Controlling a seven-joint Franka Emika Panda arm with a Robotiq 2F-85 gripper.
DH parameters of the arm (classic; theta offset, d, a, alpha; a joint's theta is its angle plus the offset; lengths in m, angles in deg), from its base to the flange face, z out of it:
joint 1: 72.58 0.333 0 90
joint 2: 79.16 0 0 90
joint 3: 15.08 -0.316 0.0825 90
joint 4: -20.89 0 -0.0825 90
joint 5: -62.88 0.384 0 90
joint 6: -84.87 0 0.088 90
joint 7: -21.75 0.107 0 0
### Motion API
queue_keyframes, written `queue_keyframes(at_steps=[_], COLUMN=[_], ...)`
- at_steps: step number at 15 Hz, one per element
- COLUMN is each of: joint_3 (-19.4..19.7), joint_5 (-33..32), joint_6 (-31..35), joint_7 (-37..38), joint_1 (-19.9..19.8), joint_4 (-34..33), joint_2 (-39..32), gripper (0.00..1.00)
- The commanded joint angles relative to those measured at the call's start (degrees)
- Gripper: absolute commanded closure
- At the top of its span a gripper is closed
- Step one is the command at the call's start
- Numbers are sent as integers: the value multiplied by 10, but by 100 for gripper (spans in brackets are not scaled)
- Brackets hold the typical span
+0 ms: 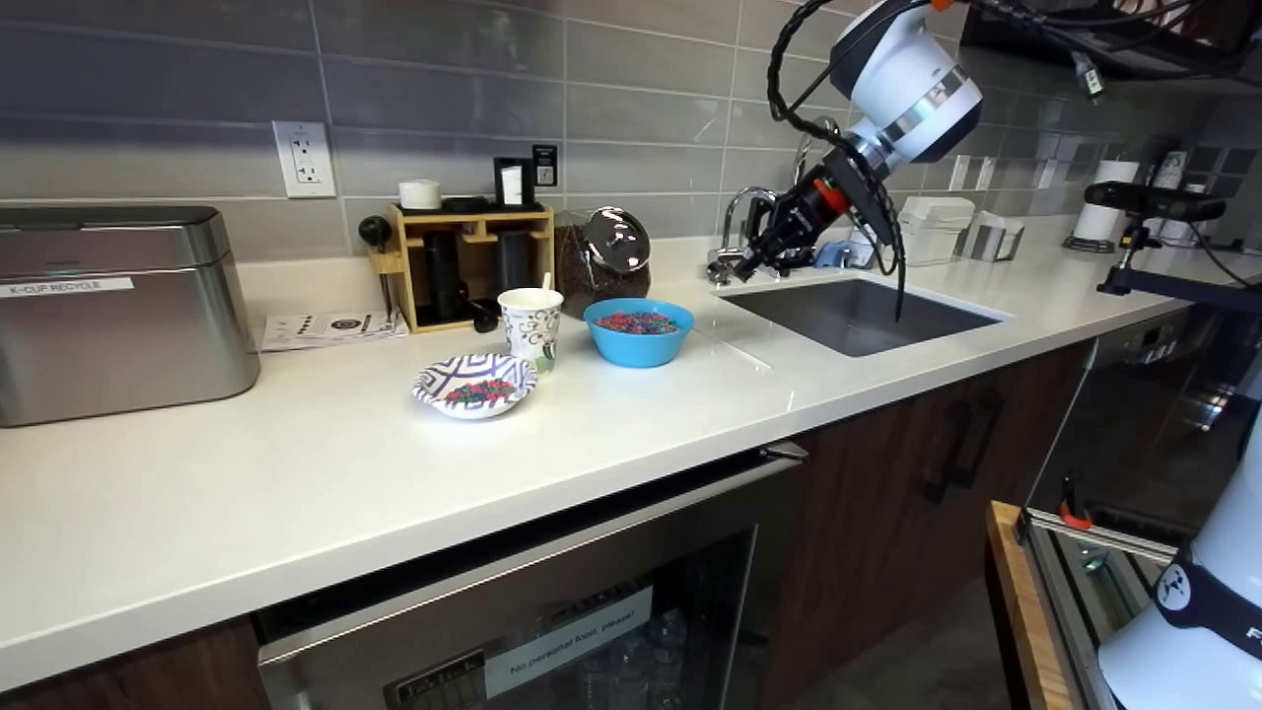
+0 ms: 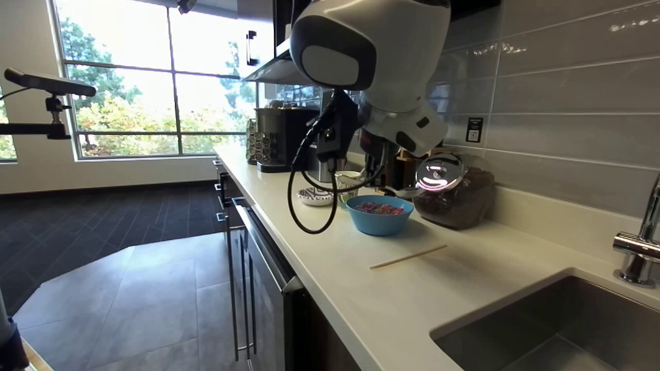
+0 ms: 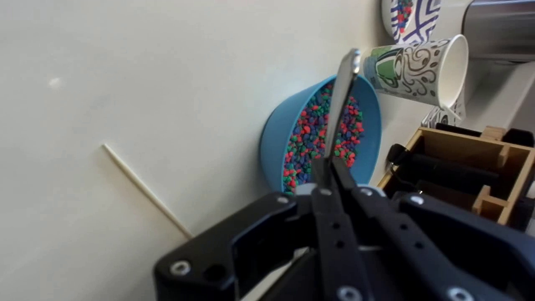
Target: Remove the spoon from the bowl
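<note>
One spoon [image 3: 340, 102], pinched in the closed gripper [image 3: 329, 164], seems lifted from the bowl [image 2: 380, 224]; lowering it on the near side should follow.

Metal spoon [image 3: 338, 106] is held near the blue bowl [image 1: 639, 348]

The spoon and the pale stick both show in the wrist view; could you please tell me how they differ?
The spoon has a shiny, metallic look, while the stick is pale and dull. The spoon widens toward its far end; the stick looks evenly slim along its visible length. The spoon is gripped in the hand, whereas the stick lies on the counter. Both are long and thin.
</note>
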State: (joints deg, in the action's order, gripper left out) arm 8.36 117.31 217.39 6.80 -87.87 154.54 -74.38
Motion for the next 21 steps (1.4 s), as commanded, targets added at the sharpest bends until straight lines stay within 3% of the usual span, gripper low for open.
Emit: queue_keyframes(at_steps=[1, 8, 21], joint_3=[4, -6, -24], joint_5=[90, 189, 253], joint_6=[-49, -93, -114], joint_7=[-70, -132, -219], joint_1=[-22, -56, -83], joint_4=[-28, -55, -85], joint_2=[-55, -132, -216], gripper=[99, 99, 99])
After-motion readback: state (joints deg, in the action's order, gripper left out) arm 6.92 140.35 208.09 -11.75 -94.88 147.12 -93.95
